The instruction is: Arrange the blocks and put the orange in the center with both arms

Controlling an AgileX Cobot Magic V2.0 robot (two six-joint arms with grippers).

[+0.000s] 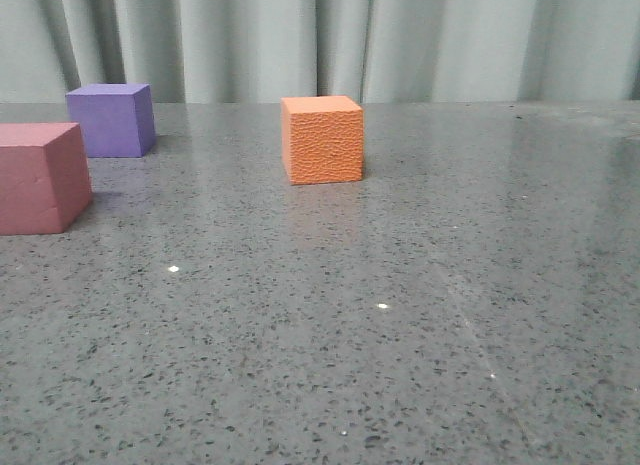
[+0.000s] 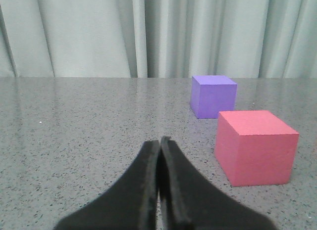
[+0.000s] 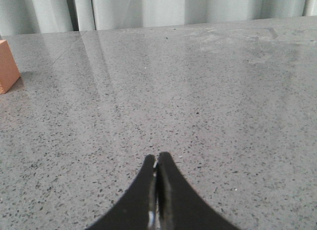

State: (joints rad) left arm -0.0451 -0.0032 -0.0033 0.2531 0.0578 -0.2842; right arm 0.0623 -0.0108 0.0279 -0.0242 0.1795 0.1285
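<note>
Grey speckled stone table (image 1: 400, 335) with glossy reflections, pale pleated curtain (image 1: 420, 35) behind its far edge

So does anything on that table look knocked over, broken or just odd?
Nothing stands out. The orange cube, purple cube and pinkish-red cube all sit flat and look undamaged on the speckled grey table. The purple and pinkish-red cubes stand off to the left. Both grippers are shut and empty.

Soft, even light is falling from above, throwing pale glare streaks across the speckled grey stone table (image 1: 420, 315) toward the upper right of the front view. The orange foam cube (image 1: 322, 139) is casting only a faint reflection. Near fingertips are blurring slightly in both wrist views.
</note>
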